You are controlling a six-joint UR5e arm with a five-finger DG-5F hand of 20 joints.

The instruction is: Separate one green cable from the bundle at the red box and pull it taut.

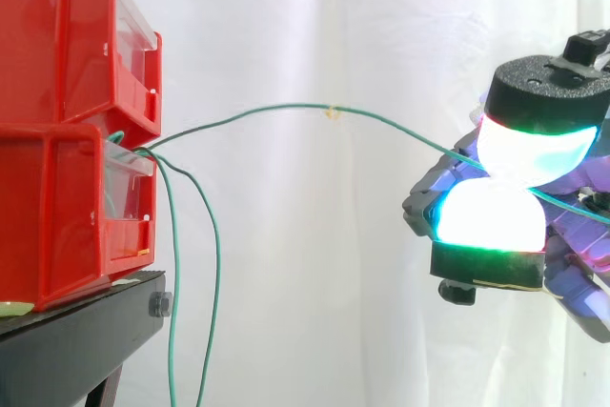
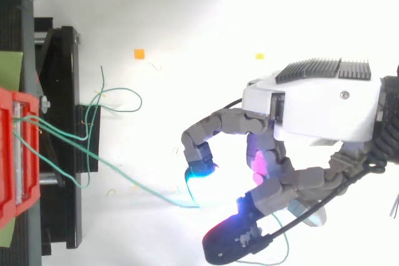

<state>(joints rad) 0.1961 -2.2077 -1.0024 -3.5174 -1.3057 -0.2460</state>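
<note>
Pinching the green cable between two glowing pads pressed face to face, the hand in the side view is closed on that single strand; the grip sits well apart from the red bins, which I take as the way to draw one cable clear of the others. Two bins are stacked at the front edge of the black stand; the cable leaves from the seam between them, rises in a shallow bow and dips to the pads, so by my reading it is not yet taut. Two hanging strands drop past the stand's edge, slack because nothing grips them; one strand raised, two down.

From the top view the hand reaches in from the right with its fingers curled; the green cable runs from the red bins at the left edge of the black stand across to the lit pads; its line curves a little. Loose loops lie just beside the stand; their number I cannot tell.
</note>
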